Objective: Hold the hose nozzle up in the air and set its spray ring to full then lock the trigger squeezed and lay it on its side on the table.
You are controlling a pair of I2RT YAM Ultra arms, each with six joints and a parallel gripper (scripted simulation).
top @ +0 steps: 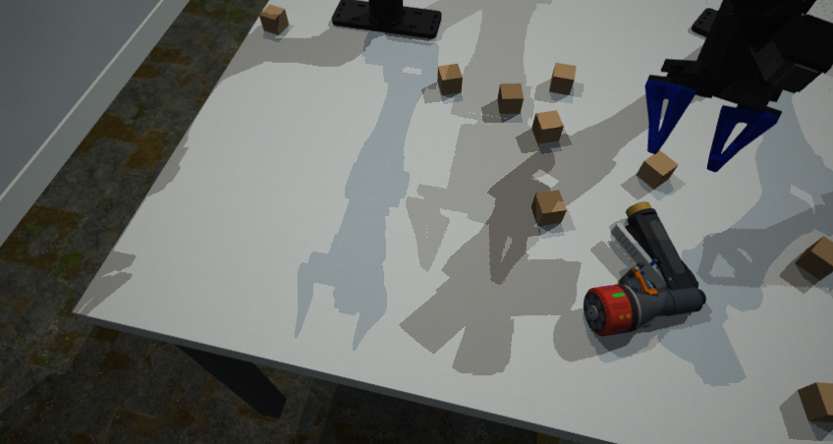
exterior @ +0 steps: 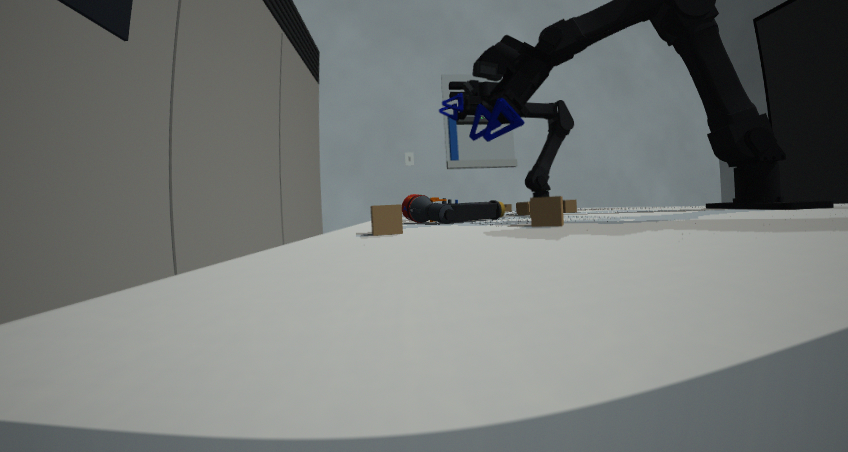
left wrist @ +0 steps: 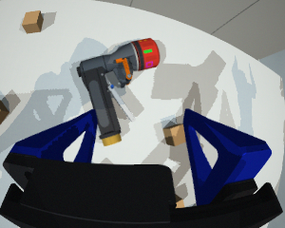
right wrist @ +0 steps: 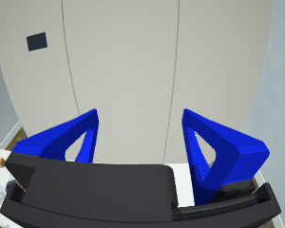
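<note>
The hose nozzle (top: pixel 666 247) (exterior: pixel 476 211) (left wrist: pixel 102 100) lies on its side on the table. Its red spray ring (top: pixel 607 316) (left wrist: pixel 143 57) shows a green mark; the left wrist view also shows a magenta one. I cannot make out the white square or white arrow. The pale trigger (top: pixel 626 243) (left wrist: pixel 121 104) stands away from the handle. An orange lock lever (top: pixel 644 281) (left wrist: pixel 126 68) shows on the upper side. My left gripper (top: pixel 683 159) (left wrist: pixel 140 115) is open and empty, above the table near the handle's yellow end. My right gripper (exterior: pixel 443 107) (right wrist: pixel 140 115) is open and empty, high above the table, away from the nozzle.
One wooden block (top: pixel 657 170) lies just beyond the handle's yellow end. Another block (top: pixel 549 207) (left wrist: pixel 174 135) lies on the trigger side. Several more blocks are scattered over the table (top: pixel 245 177). The table's front edge runs past the ring.
</note>
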